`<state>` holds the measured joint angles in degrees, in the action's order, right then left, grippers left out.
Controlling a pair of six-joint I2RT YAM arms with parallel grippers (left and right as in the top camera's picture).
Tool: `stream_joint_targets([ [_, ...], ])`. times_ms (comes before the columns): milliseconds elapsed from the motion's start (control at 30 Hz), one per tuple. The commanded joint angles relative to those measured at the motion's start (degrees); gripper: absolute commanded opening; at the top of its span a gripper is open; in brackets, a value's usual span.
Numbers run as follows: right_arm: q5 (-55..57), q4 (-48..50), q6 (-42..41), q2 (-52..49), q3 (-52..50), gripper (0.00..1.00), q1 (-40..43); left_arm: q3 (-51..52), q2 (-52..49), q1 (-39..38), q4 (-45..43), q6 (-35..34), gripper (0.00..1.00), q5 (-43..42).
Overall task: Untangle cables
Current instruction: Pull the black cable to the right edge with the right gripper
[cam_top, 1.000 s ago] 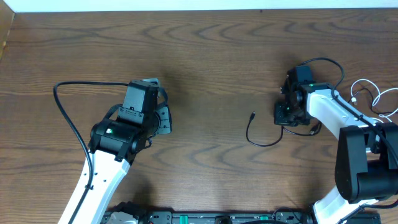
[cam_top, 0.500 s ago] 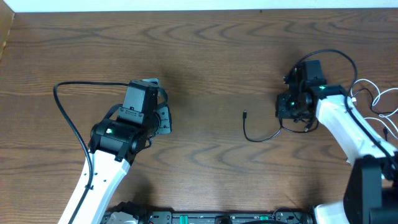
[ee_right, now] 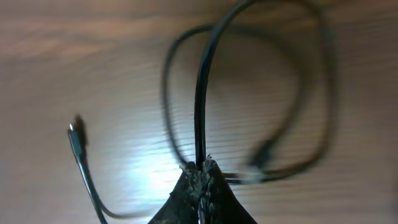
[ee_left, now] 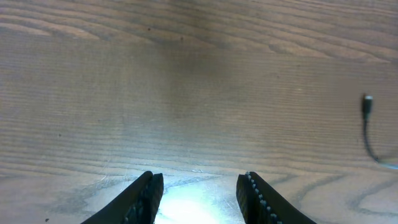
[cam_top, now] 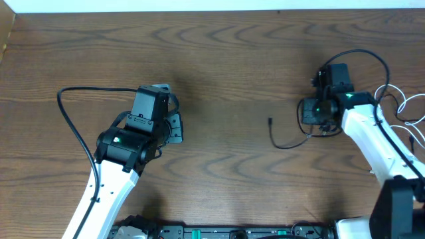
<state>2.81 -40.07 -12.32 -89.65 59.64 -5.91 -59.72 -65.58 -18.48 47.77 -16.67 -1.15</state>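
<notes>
Black ridged left fingers (ee_left: pixel 146 198), spread apart and empty, low over the wood-grain tabletop (ee_left: pixel 186 93). Right fingers (ee_right: pixel 189 190), pinched shut on the black cable (ee_right: pixel 200 93). Its loop lies beyond them, and its free plug end rests on the tabletop between the arms. White cable (cam_top: pixel 404 105), loose loops, at the right edge.

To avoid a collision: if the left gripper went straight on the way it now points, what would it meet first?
Probably only the bare table, as far as its wrist view shows. The left gripper is open with nothing ahead; the end of the black cable lies right of that line.
</notes>
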Motion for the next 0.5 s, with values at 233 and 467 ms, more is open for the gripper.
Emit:
stream_joint_targets([
  [233,25.57,3.67,3.63,17.55,6.05,0.01,14.67,-0.5,0.11,0.2,0.2,-0.13,0.44,0.26],
  [467,26.01,5.14,3.63,20.44,6.03,0.03,25.59,-0.5,0.11,0.2,0.2,-0.13,0.44,0.26],
])
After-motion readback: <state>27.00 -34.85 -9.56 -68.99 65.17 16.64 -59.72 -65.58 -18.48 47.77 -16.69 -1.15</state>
